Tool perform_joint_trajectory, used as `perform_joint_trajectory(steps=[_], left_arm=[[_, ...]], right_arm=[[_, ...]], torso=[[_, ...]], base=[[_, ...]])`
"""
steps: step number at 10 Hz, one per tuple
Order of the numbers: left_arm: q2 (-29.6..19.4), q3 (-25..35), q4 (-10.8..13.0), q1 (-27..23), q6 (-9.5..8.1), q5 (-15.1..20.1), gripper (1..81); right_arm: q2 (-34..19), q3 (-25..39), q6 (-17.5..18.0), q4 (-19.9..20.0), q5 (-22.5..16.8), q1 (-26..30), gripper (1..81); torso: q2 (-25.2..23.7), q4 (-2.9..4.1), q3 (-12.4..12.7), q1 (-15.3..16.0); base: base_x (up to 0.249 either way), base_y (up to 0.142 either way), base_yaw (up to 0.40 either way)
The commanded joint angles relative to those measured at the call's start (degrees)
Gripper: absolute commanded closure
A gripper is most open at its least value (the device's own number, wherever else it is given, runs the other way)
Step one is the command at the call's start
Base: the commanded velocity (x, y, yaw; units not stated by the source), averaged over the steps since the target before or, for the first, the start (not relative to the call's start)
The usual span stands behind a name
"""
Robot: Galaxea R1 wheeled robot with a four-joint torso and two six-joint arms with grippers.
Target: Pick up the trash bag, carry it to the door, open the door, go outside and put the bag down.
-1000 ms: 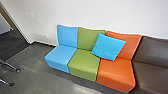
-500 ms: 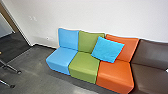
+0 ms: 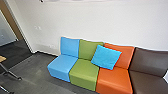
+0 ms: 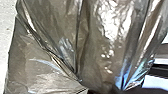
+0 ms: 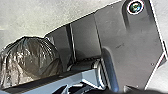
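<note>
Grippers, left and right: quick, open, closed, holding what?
Left gripper: closed on the shiny grey-brown plastic trash bag.
Right gripper: cannot tell whether open or closed.

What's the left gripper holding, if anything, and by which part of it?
The bag, by its bunched plastic: the folds draw together at the left gripper. Whether that's the neck, can't tell.

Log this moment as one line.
trash bag: close to left wrist camera, folds gathered | location: indoors | head view: multicoloured sofa, blue cushion, wall behind
</note>
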Motion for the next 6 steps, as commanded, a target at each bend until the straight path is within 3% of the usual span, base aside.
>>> perform_joint_trajectory(steps=[1,6], left_arm=[[-0.12,-0.46,0.32,-1.63,0.10,4.82,81.1],[-0.48,-0.54,0.41,-1.63,0.10,3.50,81.1]], right_arm=[[1.06,-1.54,-0.16,-1.01,-4.05,1.67,1.0],[4.13,-6.38,-0.16,-1.45,-4.22,1.75,1.0]], torso=[[5.62,0.00,5.57,-3.62],[15.40,0.00,15.68,-10.08]], base=[[0.000,0.000,0.000],[0.000,0.000,0.000]])
